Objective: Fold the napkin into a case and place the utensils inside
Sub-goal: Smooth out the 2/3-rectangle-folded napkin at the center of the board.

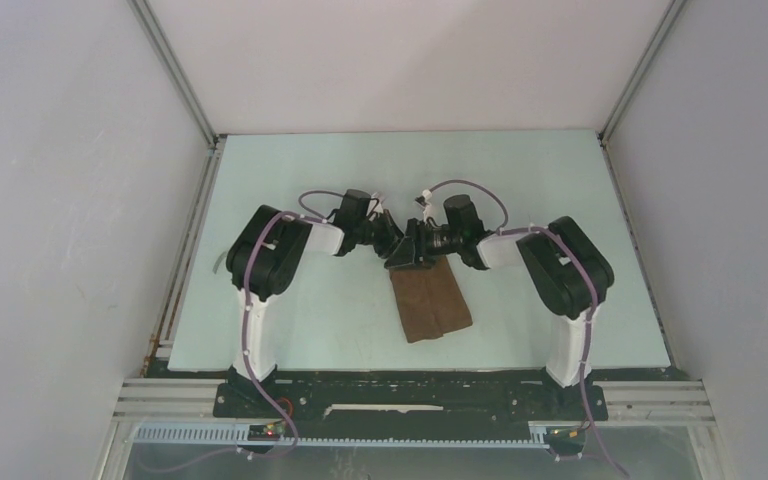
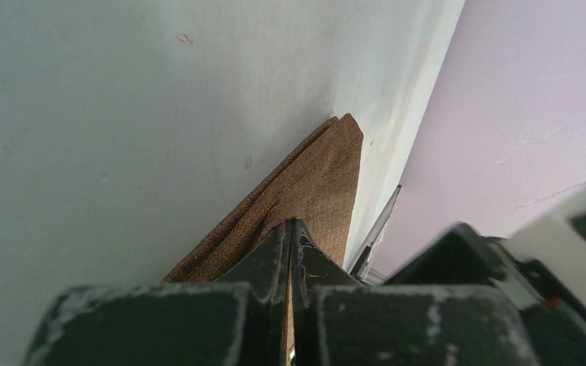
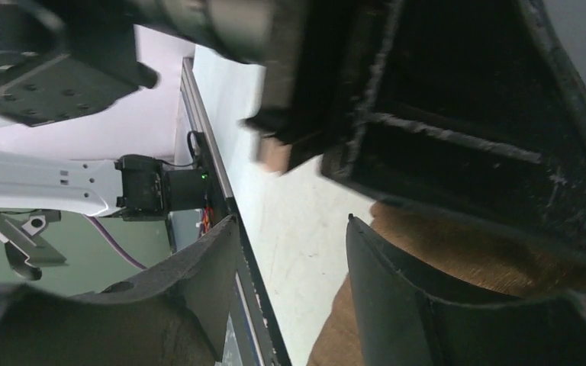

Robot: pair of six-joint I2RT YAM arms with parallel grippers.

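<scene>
Reaching toward the far end of the napkin, the left arm brings the left end effector down onto the cloth's far edge. In the left wrist view, the left end effector has its fingers pressed together, with a thin sliver of brown fabric showing between them, so it is pinching the napkin. The cloth runs away from the tips in a folded, layered strip lying flat on the pale table.

From above, the napkin is a narrow folded brown rectangle on the table, midway between the two arm bases, with a lengthwise crease down it.

Just right of the left end effector, at the same far edge of the napkin, sits the right end effector. Its wrist view shows the right end effector with its fingers spread apart, holding nothing, and the napkin lying beside and beneath the right-hand finger. The right arm stands to the right of the napkin.
</scene>
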